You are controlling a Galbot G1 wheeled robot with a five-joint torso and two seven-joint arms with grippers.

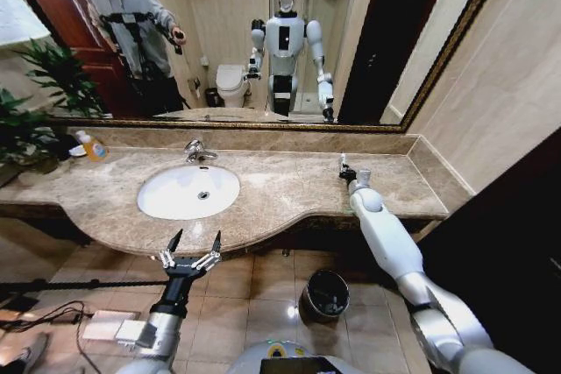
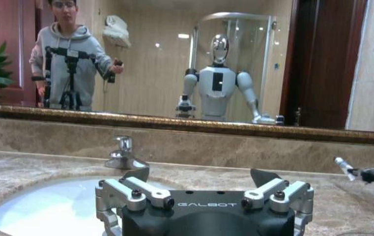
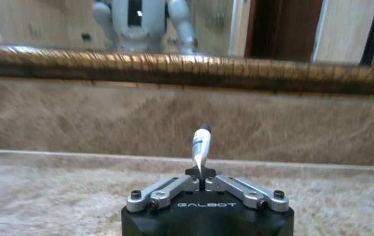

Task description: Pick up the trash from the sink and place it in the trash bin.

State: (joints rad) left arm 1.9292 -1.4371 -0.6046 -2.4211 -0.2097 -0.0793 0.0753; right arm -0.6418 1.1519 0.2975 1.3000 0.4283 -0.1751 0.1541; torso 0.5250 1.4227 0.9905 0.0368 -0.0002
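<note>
My right gripper (image 1: 344,172) hovers over the marble counter to the right of the sink (image 1: 153,203). It is shut on a small white tube of trash (image 3: 201,145) that sticks out beyond its fingertips. That tube (image 2: 343,166) also shows far off in the left wrist view. My left gripper (image 1: 193,245) is open and holds nothing. It hangs just in front of the counter's front edge, below the basin (image 2: 36,211). In the white bowl I see only the drain. The black trash bin (image 1: 324,295) stands on the floor tiles under the counter's right part.
A chrome faucet (image 1: 198,151) rises behind the basin. A yellow-orange soap bottle (image 1: 91,146) and potted plants (image 1: 26,129) stand at the counter's left end. A mirror spans the wall above. Cables (image 1: 53,313) lie on the floor at the left.
</note>
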